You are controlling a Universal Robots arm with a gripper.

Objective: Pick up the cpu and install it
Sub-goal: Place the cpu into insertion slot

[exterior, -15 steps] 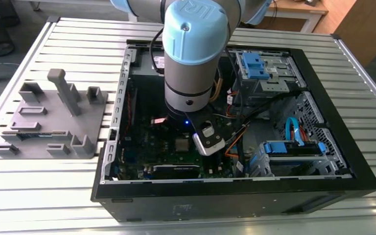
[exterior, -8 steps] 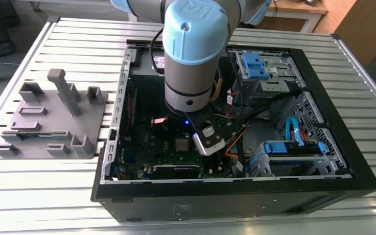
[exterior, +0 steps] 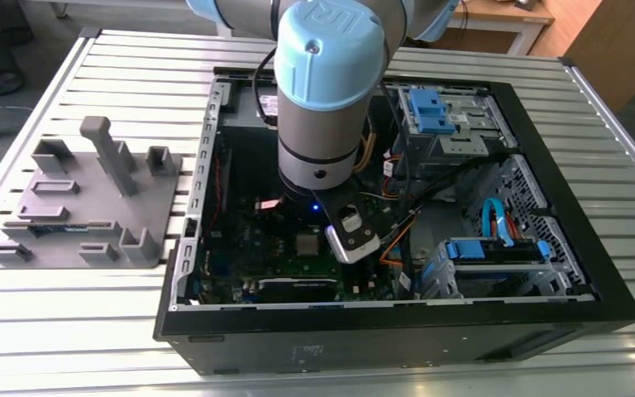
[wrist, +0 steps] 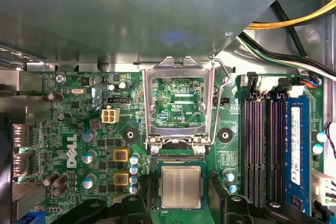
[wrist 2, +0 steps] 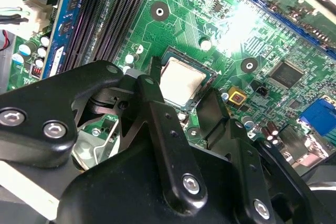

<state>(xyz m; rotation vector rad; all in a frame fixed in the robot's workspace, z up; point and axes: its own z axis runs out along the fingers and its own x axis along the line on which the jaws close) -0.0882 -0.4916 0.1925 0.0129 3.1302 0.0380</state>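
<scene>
The cpu (wrist: pixel 181 186) lies flat in its socket on the green motherboard (wrist: pixel 79 145), silvery-grey top facing up, with the socket's dark frame close around its edges. Both wrist views show it sitting level. In the second wrist view the end effector (wrist 2: pixel 184 85) hangs right over the chip (wrist 2: pixel 181 81). Its two black fingers (wrist 2: pixel 155 74) are spread apart, one on each side of the socket, with the cpu in the gap between them (whether either fingertip brushes the socket frame I cannot tell). The cpu is clamped between them. Just beside the socket, the metal load plate (wrist: pixel 178 100) stands swung open on its hinge, so the board's green surface shows through its square window. The thin wire lever (wrist: pixel 223 77) is raised along one side of the plate. On the other side of the socket from the black-and-yellow square parts run the long dark memory slots (wrist: pixel 260 145), and a blue memory stick (wrist: pixel 295 150) sits in the outermost one. In the exterior view the arm (exterior: pixel 323 83), grey with pale blue caps, reaches straight down into the open black computer case (exterior: pixel 406 331). The case lies on its side on the slatted metal counter (exterior: pixel 75 331). A small silvery square (exterior: pixel 308 242) on the board below the wrist looks like the same chip. A grey moulded holder (exterior: pixel 86 207) stands on the counter, close beside the case towards the exterior view's left.
</scene>
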